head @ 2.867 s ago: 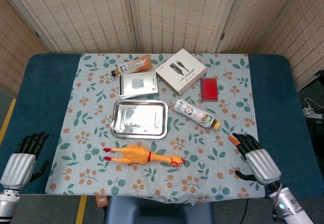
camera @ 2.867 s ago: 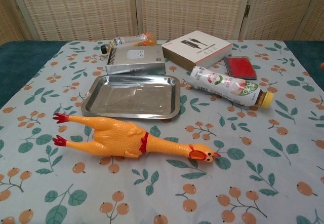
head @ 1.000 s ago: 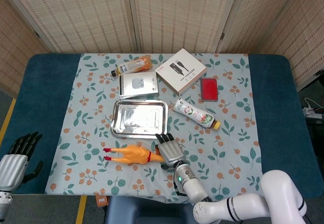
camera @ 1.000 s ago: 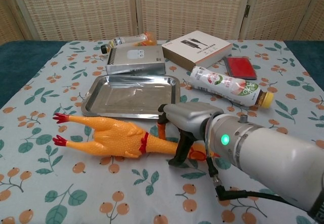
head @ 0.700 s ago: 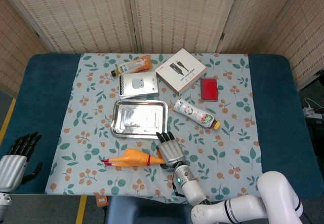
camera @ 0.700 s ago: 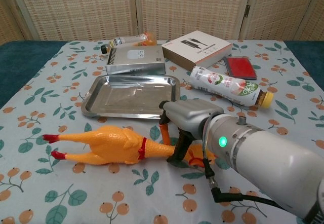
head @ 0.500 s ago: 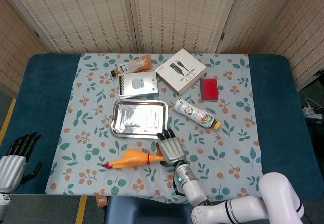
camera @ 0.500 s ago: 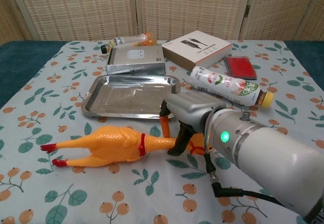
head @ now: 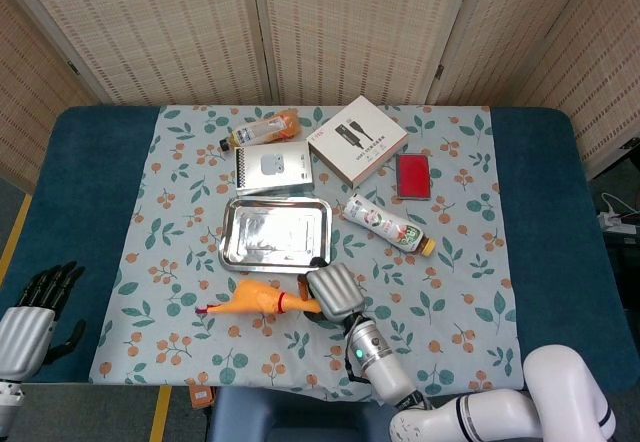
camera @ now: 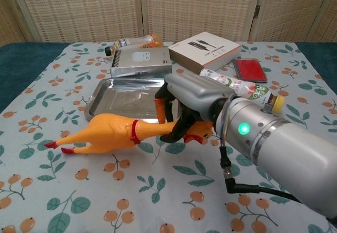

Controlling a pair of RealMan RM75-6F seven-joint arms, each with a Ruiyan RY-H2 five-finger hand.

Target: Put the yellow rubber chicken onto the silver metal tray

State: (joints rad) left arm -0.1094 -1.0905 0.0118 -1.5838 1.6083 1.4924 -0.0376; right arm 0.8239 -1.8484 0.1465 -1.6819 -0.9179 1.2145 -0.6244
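Observation:
The yellow rubber chicken (camera: 113,130) lies just in front of the silver metal tray (camera: 118,102), head end to the right and red feet to the left. My right hand (camera: 185,105) grips it at the neck, beside the red-combed head (camera: 202,132). In the head view the chicken (head: 252,300) lies just below the tray (head: 275,234), with my right hand (head: 335,290) at its right end. My left hand (head: 37,307) hovers off the table's front left corner, fingers apart, holding nothing.
Behind the tray lie a grey box (head: 272,168), an orange bottle (head: 262,128) and a white carton (head: 357,139). A red case (head: 413,175) and a pink-labelled drink bottle (head: 388,224) lie to the tray's right. Floral cloth covers the table.
My right hand came in from the front right, took the chicken by the neck and moved it toward the tray. The chicken's feet swung left. The left hand stayed put.

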